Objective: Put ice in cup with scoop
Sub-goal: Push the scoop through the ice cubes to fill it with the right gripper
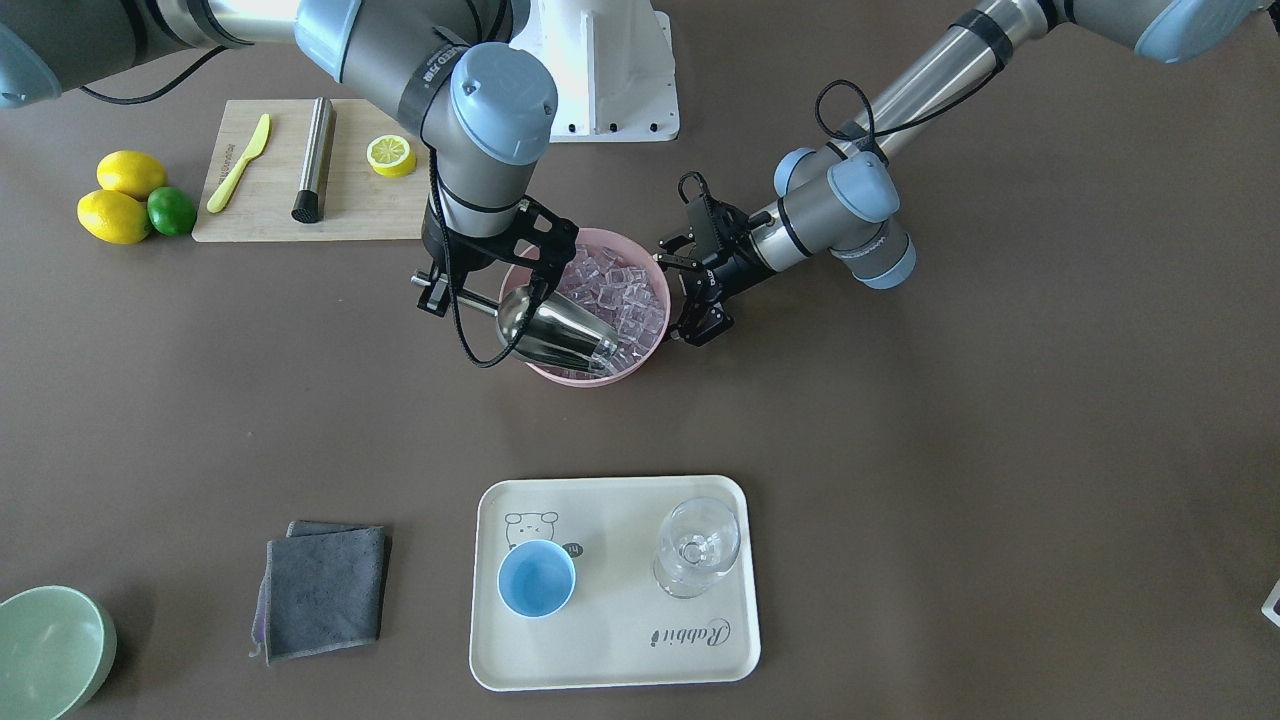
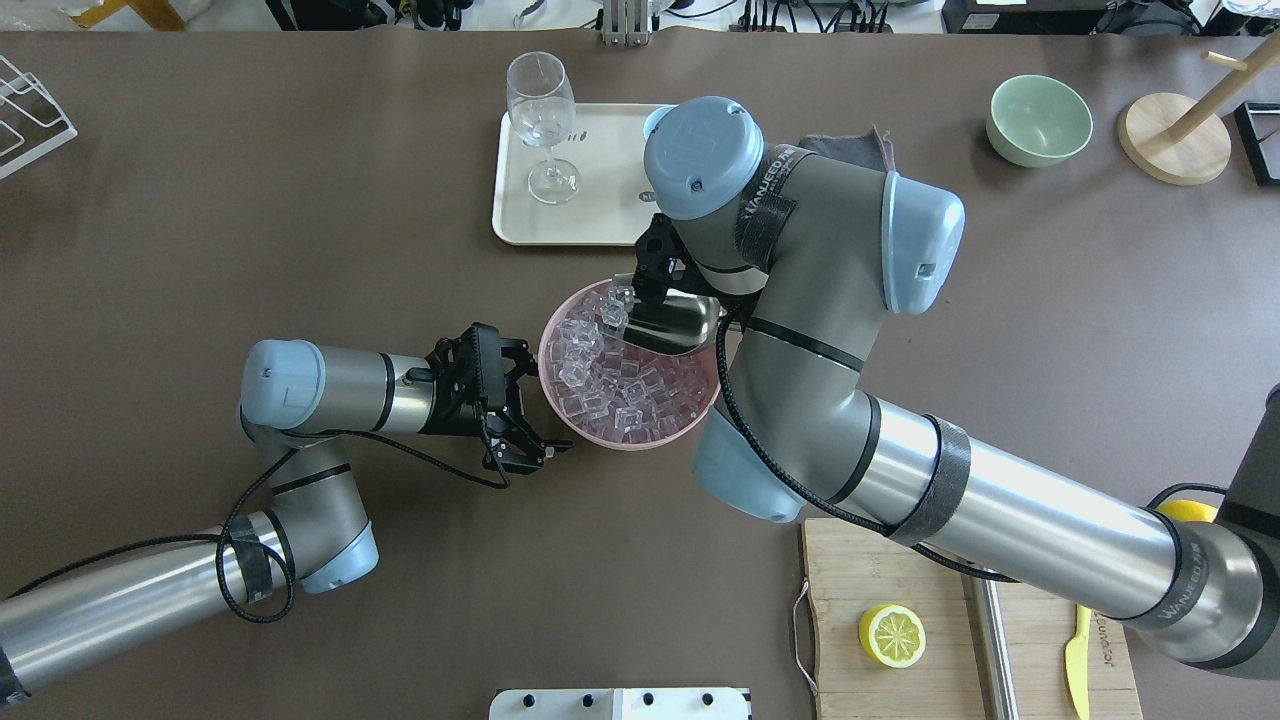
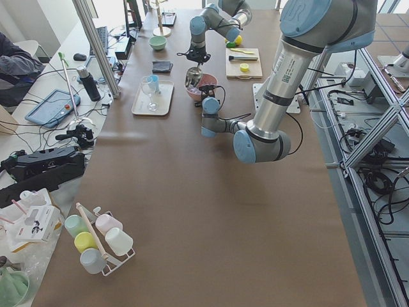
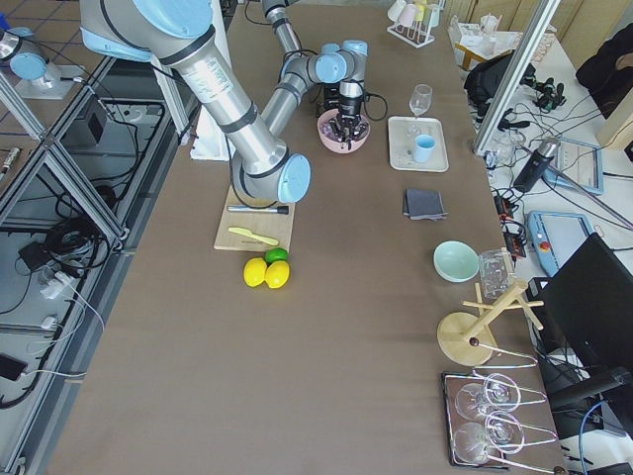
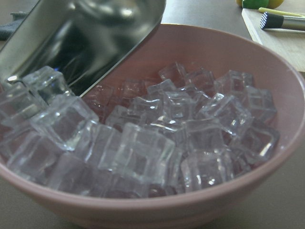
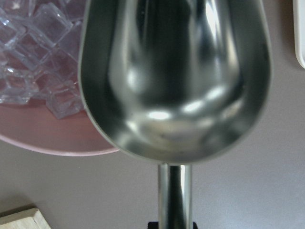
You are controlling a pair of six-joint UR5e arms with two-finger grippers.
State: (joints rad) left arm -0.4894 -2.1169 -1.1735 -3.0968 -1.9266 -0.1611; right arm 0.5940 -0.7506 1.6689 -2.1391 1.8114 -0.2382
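The steel scoop (image 1: 555, 335) lies tilted in a pink bowl (image 1: 590, 378) full of ice (image 1: 625, 295). Its mouth rests against the cubes and its trough looks empty in the right wrist view (image 6: 176, 71). My right gripper (image 1: 445, 290) is shut on the scoop's rod handle at the bowl's edge. My left gripper (image 1: 690, 295) is open, right beside the bowl's other side, with no clear hold on it. The light-blue cup (image 1: 536, 578) stands empty on a cream tray (image 1: 610, 640), apart from both grippers. The left wrist view shows ice (image 5: 157, 138) and the scoop (image 5: 81, 38) up close.
A clear stemmed glass (image 1: 697, 545) stands on the tray beside the cup. A grey cloth (image 1: 325, 590) and a pale-green bowl (image 1: 50, 650) lie to one side. A cutting board (image 1: 290, 210) holds a steel cylinder (image 1: 315, 160), a yellow knife and a lemon half, with lemons and a lime (image 1: 172, 211) beside it.
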